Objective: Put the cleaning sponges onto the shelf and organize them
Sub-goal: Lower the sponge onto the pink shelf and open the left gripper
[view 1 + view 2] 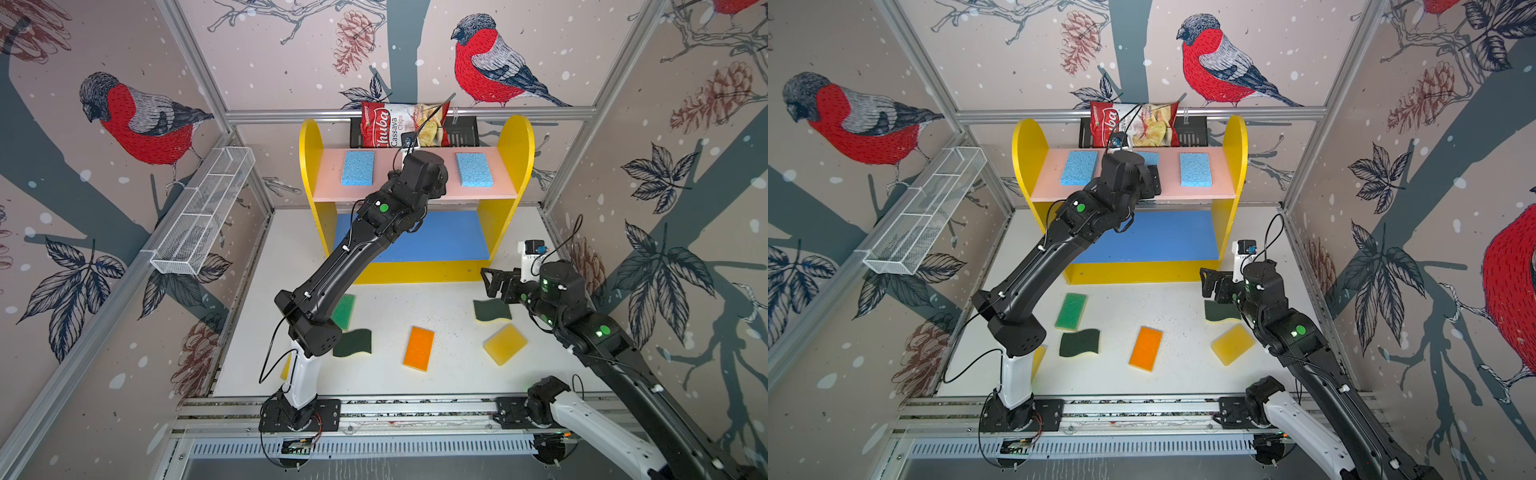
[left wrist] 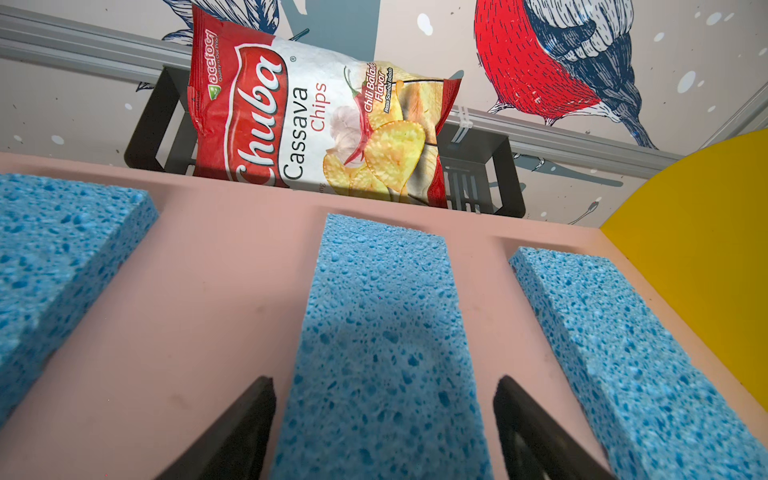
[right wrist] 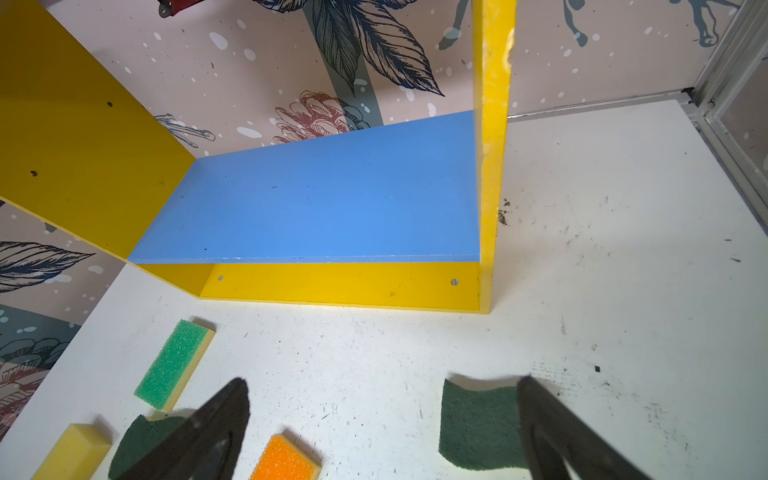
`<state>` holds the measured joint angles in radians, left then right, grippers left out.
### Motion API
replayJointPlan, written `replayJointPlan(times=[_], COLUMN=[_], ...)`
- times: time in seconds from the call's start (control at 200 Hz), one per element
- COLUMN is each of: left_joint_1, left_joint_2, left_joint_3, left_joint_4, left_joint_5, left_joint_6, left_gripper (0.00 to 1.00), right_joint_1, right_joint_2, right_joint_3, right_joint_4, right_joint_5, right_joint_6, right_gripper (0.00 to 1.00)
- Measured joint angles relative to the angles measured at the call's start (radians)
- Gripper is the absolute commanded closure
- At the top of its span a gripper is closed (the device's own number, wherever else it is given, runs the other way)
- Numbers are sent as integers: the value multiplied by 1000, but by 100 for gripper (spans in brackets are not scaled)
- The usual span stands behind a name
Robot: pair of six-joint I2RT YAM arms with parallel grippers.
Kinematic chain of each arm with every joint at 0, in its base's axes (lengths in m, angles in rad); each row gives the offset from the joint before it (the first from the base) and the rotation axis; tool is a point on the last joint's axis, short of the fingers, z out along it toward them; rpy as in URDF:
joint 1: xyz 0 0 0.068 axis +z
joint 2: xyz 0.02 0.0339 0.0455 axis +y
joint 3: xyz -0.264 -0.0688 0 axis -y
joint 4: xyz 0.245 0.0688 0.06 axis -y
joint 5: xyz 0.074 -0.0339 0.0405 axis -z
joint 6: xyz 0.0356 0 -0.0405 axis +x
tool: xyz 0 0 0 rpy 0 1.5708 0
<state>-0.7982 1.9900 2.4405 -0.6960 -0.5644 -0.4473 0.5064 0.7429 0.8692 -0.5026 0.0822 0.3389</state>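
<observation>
Left claw (image 2: 382,379) is right in your face: fingers spread either side of the middle blue sponge (image 2: 382,316), not touching it. I'd call that one delivered. It lies flat on the shelf's (image 1: 515,141) pink board (image 2: 216,291), with a blue sponge (image 1: 358,168) on one side and its twin (image 1: 474,169) on the other, so it looks like sorting by colour. Right claw (image 3: 384,380), also wide open, hovers near a wavy dark-green sponge (image 3: 478,424) on the white surface (image 1: 436,316), probably its next pick. The orange sponge (image 1: 418,348) and others are loose there too.
</observation>
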Motion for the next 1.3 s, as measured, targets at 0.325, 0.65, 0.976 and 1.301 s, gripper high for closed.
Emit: replayJointPlan(times=[0.325,0.65,0.976,1.301], left_joint_1=[1,3,22,22], left_joint_2=[-63,-84,-84,-85], left_joint_3=[-79,-110,-110,-110], left_joint_4=[3,24,39,41], left_joint_5=[49,96,169,198], left_joint_6=[-27,-26,-27,-26], left_gripper=[16,17,18,19], right_joint_1=[1,2,2,2], right_joint_2=[-2,-10,-17,-16], right_joint_3=[0,0,0,0], right_joint_4=[0,0,0,0], right_joint_5=[0,1,6,9], right_joint_6=[0,0,0,0], right_gripper=[1,0,1,1])
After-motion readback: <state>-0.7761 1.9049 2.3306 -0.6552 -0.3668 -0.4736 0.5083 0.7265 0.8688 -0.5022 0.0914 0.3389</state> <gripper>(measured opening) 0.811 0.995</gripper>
